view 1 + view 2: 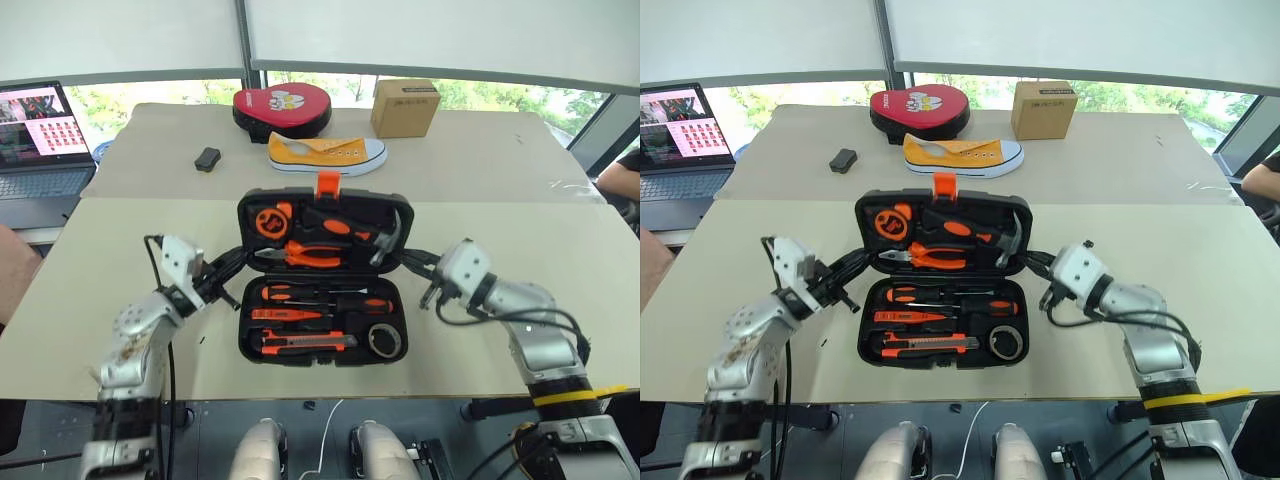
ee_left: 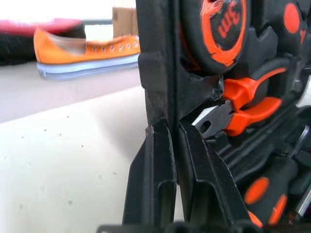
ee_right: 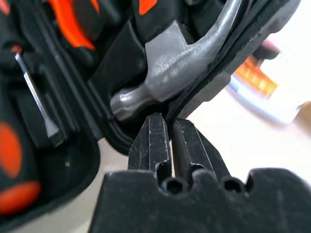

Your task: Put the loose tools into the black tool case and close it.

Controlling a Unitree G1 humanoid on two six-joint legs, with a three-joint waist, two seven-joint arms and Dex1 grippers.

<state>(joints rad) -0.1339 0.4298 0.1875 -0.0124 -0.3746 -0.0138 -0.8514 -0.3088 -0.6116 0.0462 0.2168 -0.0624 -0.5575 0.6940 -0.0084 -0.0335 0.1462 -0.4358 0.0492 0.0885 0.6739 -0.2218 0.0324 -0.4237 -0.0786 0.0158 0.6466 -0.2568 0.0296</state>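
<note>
The black tool case (image 1: 246,345) lies open on the table in front of me, orange latch (image 1: 327,184) at its far edge. The near half holds two orange-and-black screwdrivers (image 1: 300,293), a slim orange tester (image 1: 290,314), the utility knife (image 1: 305,343) and the dark tape roll (image 1: 382,340). Pliers (image 1: 310,253), hammer (image 1: 385,235) and tape measure (image 1: 270,222) sit in the far half. My left gripper (image 1: 238,258) is at the far half's left rim, my right gripper (image 1: 408,258) at its right rim. Both pairs of fingers are pinched together on that rim.
Beyond the case lie a yellow shoe (image 1: 325,153), a round red-and-black pad (image 1: 282,108), a cardboard box (image 1: 405,107) and a small black object (image 1: 207,158). A laptop (image 1: 40,140) stands at far left. A person's arm (image 1: 622,172) shows at the right edge.
</note>
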